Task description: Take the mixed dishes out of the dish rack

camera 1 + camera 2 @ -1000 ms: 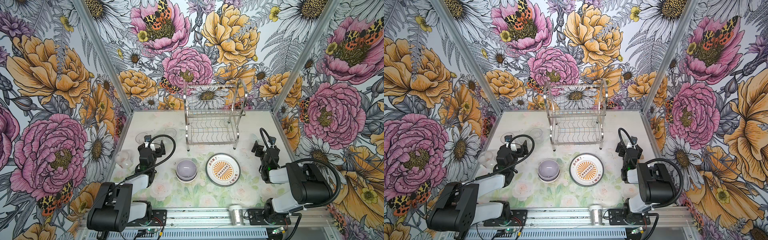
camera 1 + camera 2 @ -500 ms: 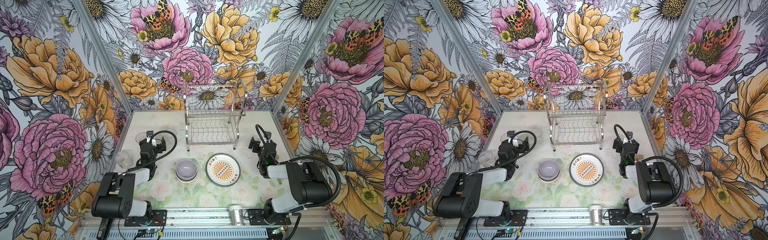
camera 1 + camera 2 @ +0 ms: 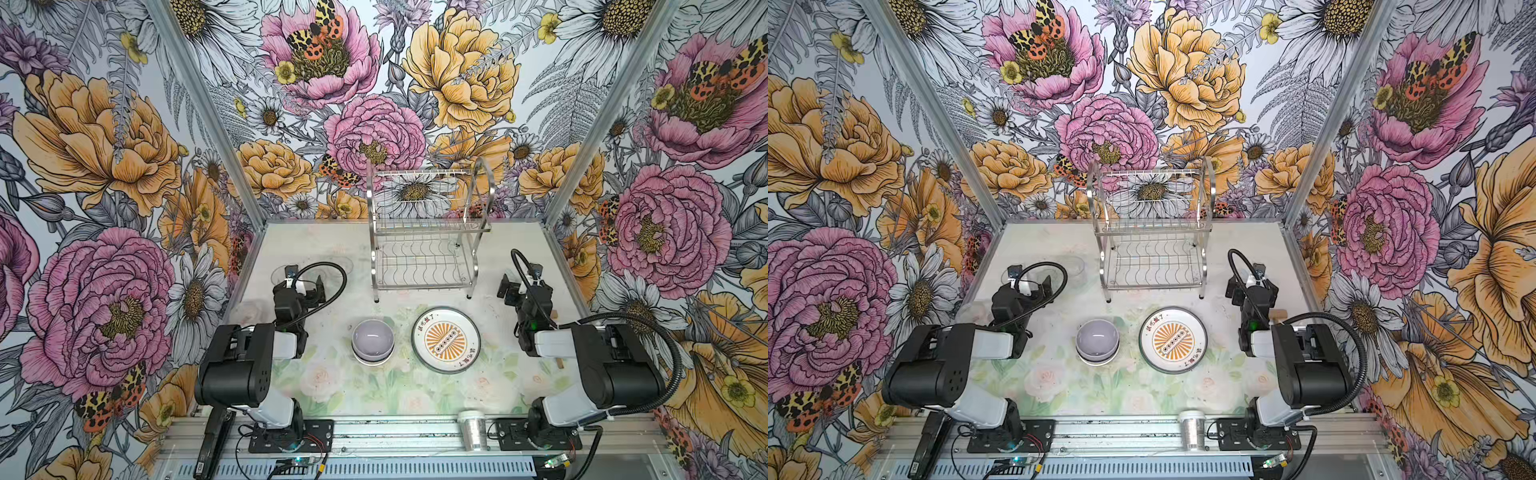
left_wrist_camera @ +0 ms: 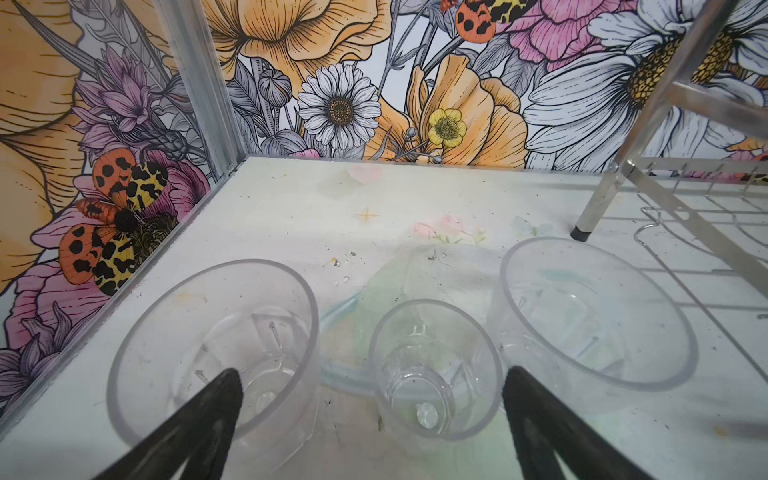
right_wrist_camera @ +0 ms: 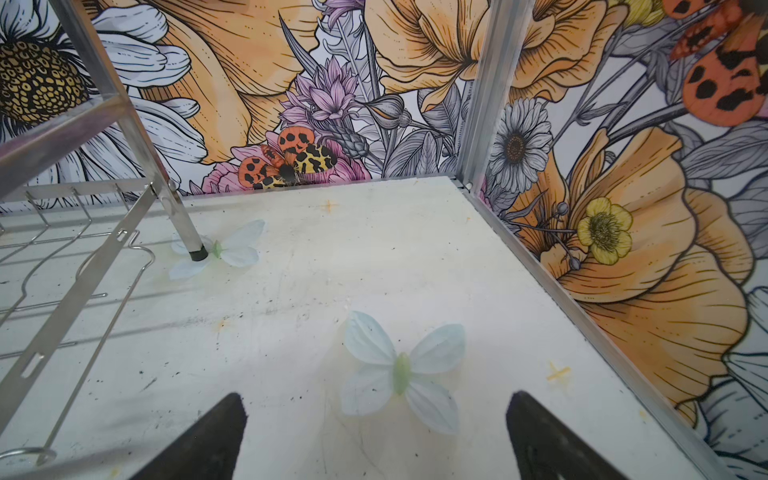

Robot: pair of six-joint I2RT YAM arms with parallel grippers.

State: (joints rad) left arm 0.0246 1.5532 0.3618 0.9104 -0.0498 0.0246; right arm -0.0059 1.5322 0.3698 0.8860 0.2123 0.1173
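The dish rack (image 3: 428, 232) (image 3: 1152, 232) stands at the back middle in both top views, and I see nothing on either tier. On the table in front of it sit a lavender bowl (image 3: 372, 344) (image 3: 1097, 341) and an orange sunburst plate (image 3: 446, 340) (image 3: 1172, 340). In the left wrist view, three clear glasses stand upright: a wide one (image 4: 212, 345), a small one (image 4: 432, 370) and another wide one (image 4: 598, 311). My left gripper (image 4: 371, 376) (image 3: 302, 284) hangs open just above them. My right gripper (image 5: 375, 399) (image 3: 521, 286) is open over bare table, right of the rack leg (image 5: 183, 224).
A silver glittery cup with a white lid (image 3: 473, 428) (image 3: 1192, 428) lies on the front rail. Floral walls close in the left, back and right sides. A pale bowl-like thing (image 3: 248, 309), hard to make out, sits by the left wall.
The left gripper is now slightly lower, the right one slightly higher. Both grippers have drifted slightly toward the rack end of the table and stayed open. The dishes have not moved.
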